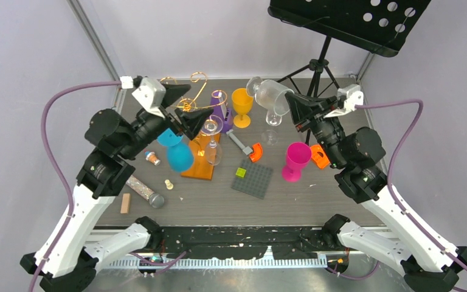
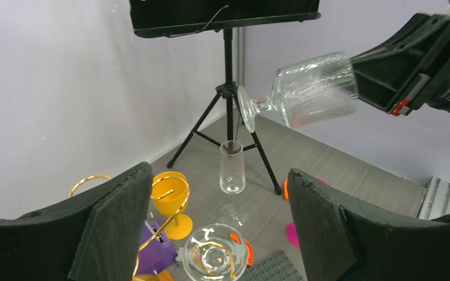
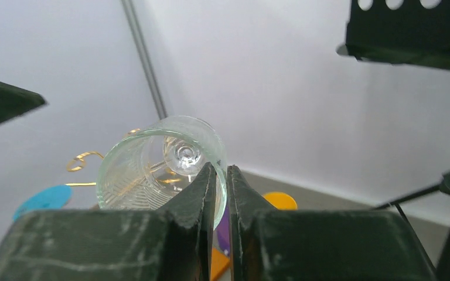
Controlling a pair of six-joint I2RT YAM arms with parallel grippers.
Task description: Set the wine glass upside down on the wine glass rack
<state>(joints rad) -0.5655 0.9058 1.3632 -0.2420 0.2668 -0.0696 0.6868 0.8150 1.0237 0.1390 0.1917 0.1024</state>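
Observation:
My right gripper (image 1: 290,101) is shut on the rim of a clear ribbed wine glass (image 1: 270,94). It holds the glass sideways in the air, foot pointing left, behind the table's middle. The right wrist view shows the rim pinched between the fingers (image 3: 208,193), and the glass (image 2: 310,91) also shows in the left wrist view. The wine glass rack (image 1: 197,82) is gold wire on an orange base (image 1: 197,165), to the left of the glass. A second clear glass (image 1: 211,131) hangs upside down on it. My left gripper (image 1: 202,100) is open and empty above that glass's foot (image 2: 218,257).
A black music stand (image 1: 346,21) rises at the back right. On the table are an orange goblet (image 1: 241,104), a clear flute (image 1: 272,118), a magenta cup (image 1: 296,159), a blue cup (image 1: 179,155), a purple piece (image 1: 222,115) and a grey baseplate (image 1: 252,179).

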